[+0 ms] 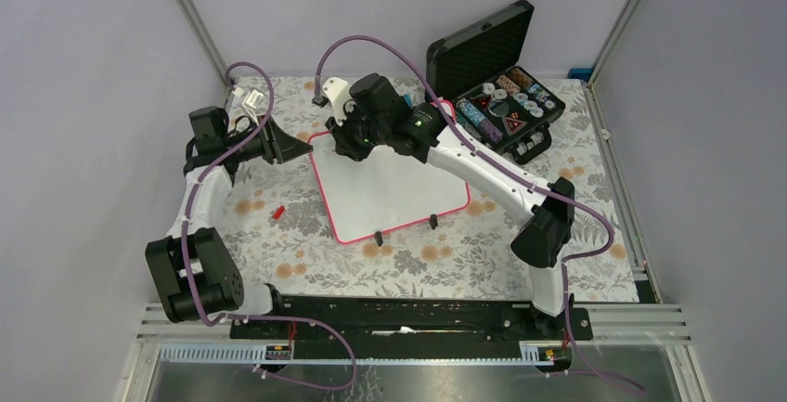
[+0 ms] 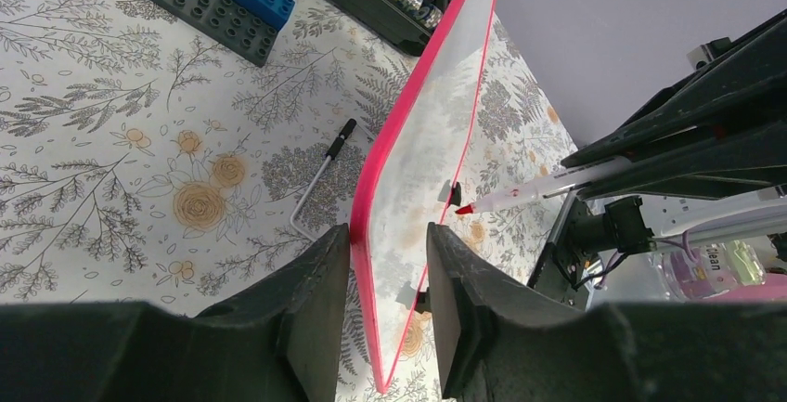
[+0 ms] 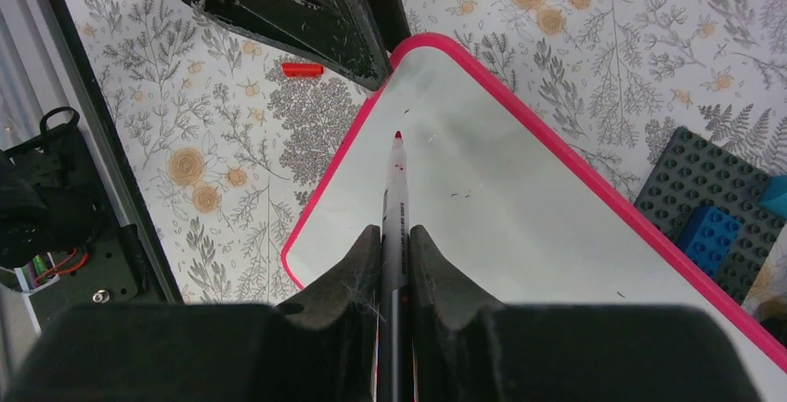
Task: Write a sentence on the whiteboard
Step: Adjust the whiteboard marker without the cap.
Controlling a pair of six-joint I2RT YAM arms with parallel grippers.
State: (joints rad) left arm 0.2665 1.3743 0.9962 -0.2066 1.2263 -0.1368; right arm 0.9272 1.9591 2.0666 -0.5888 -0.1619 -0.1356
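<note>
My left gripper (image 2: pixel 388 233) is straddling a rounded corner of the whiteboard (image 1: pixel 390 188). Its blunt black fingers are sitting on either side of the thin red-pink frame, and I cannot tell whether they are pinching it. My right gripper (image 3: pixel 395 233) is holding a slim red marker (image 3: pixel 397 188) tight between its matte pads. The marker's pointed tip is hanging over the board's glossy white face, near that same corner.

The board is propped up at a slant in the middle of the table on a floral printed cloth (image 1: pixel 445 263), with two small black feet (image 1: pixel 379 237) showing along its near edge. Its smooth surface is carrying a few tiny dark specks. A red cap (image 3: pixel 302 70) is lying on the cloth beside the board. A studded dark grey plate (image 3: pixel 691 188) bearing a blue brick (image 3: pixel 710 235) is sitting past the far edge. A black foam-lined case (image 1: pixel 496 96) is standing open at the back right.
</note>
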